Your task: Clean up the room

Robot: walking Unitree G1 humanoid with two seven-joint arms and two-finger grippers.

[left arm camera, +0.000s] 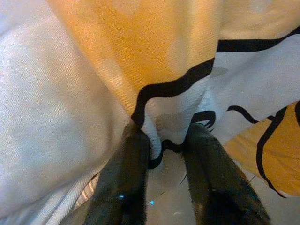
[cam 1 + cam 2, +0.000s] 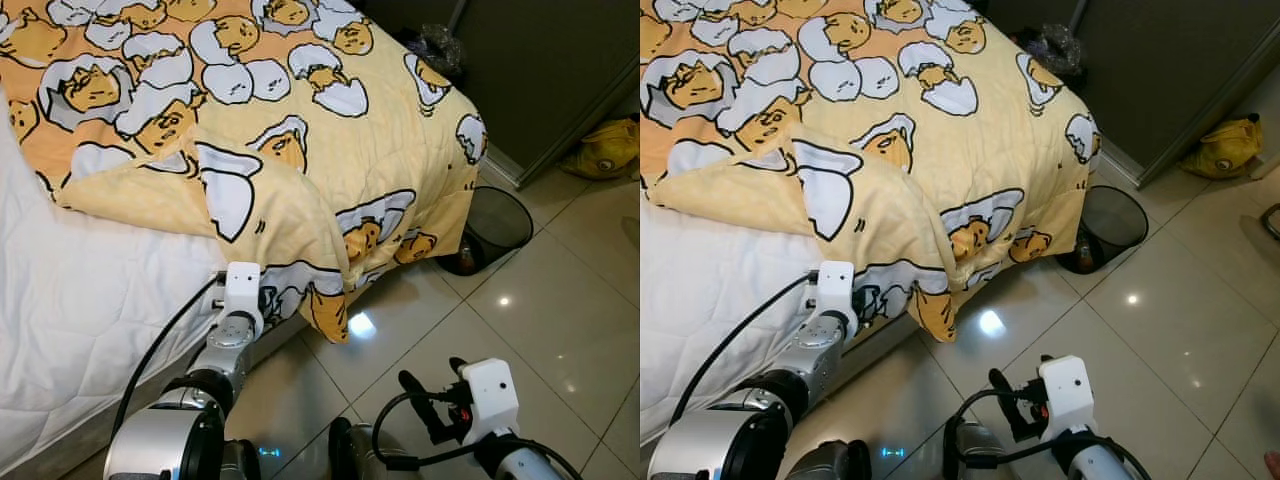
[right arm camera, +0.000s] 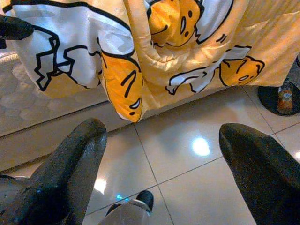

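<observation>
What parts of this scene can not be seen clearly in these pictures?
- Bottle in the wire bin: too small to read.
- Yellow bag: cut by the picture edge in the left eye view.
- Under the bed: hidden by the blanket.

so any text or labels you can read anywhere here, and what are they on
None can be read.
The blanket carries only cartoon egg figures, no words.
The bottle standing by the black wire bin has a label, too small and blurred to read.
The yellow bag by the wardrobe shows no legible print.
The left gripper and right gripper show no markings.
</observation>
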